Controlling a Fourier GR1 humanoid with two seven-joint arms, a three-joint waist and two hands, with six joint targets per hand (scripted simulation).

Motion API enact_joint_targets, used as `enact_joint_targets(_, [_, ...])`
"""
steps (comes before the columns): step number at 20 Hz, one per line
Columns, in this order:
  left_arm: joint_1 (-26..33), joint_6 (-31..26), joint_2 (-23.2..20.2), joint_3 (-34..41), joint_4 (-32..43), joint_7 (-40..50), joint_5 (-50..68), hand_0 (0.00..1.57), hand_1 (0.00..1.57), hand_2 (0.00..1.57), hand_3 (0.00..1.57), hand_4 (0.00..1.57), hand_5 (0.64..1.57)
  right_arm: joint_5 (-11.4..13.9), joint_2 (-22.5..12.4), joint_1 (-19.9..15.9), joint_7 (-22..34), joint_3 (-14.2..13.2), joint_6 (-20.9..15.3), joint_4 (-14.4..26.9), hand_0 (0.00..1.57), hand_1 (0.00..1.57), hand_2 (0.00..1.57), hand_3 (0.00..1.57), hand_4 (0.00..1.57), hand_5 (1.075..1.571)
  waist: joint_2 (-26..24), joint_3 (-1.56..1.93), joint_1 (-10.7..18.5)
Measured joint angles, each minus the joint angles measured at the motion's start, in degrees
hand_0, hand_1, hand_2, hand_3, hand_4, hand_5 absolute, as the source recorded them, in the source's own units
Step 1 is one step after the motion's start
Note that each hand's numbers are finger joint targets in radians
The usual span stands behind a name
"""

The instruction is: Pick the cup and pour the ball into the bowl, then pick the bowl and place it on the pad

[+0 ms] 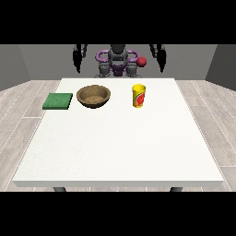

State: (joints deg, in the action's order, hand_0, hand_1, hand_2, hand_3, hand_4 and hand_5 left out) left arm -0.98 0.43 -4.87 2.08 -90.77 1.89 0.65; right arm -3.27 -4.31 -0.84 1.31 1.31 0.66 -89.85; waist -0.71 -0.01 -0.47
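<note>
Cup (138,96), yellow with a red mark on its side, stands upright on the white desk (120,147), right of centre toward the far edge. Beside it to the view's left, apart from it, sits the brown bowl (93,96), and further left the green pad (58,101) lies flat near the desk's edge. A red ball shows beside the robot's shoulder at the view's right; another may lie inside the cup.

Both hands hang raised beside the robot's shoulders, well apart from everything on the desk: the hand at the view's left (79,56) and the hand at the view's right (159,54). Their fingers point down and look straight, holding nothing.

I judge the cup light, stiff and smooth-walled, so it may slip; take it round the middle of its side. Nothing is begun yet.
</note>
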Motion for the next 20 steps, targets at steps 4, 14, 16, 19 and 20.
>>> enact_joint_targets(4, [-0.6, -0.2, -1.2, 0.2, -2.8, 2.2, 0.1, 0.00, 0.00, 0.00, 0.00, 0.00, 1.524, 0.0, -1.2, -0.3, 2.3, -0.4, 0.0, -2.7, 0.00, 0.00, 0.00, 0.00, 0.00, 1.568, -7.3, 0.04, -0.3])
enact_joint_targets(14, [6.3, 6.4, 3.9, -13.8, -12.0, -0.9, 5.7, 0.00, 0.00, 0.00, 0.00, 0.00, 1.490, -3.8, -1.6, 3.2, -2.9, -5.4, 0.7, -3.5, 0.00, 0.00, 0.00, 0.00, 0.00, 1.566, -11.5, 0.03, 1.2])
enact_joint_targets(16, [6.9, 5.7, 3.5, -13.8, -13.3, -2.7, 5.4, 0.00, 0.00, 0.00, 0.00, 0.00, 1.467, -4.2, -1.9, 2.9, -3.3, -6.2, 1.0, -4.2, 0.00, 0.00, 0.00, 0.00, 0.00, 1.564, -9.3, 0.03, 1.3])
enact_joint_targets(19, [4.0, 6.2, 3.7, -14.0, -13.3, -3.2, 3.4, 0.00, 0.00, 0.00, 0.00, 0.00, 1.402, -3.7, -1.3, 0.6, -5.3, -6.2, 0.7, -3.2, 0.00, 0.00, 0.00, 0.00, 0.00, 1.563, -5.5, 0.02, 1.5])
enact_joint_targets(20, [2.2, 6.5, 3.7, -13.4, -12.7, -3.5, 2.7, 0.00, 0.00, 0.00, 0.00, 0.00, 1.384, -3.2, -0.8, -0.2, -5.8, -5.5, 0.5, -2.9, 0.00, 0.00, 0.00, 0.00, 0.00, 1.562, -4.0, 0.02, 1.2])
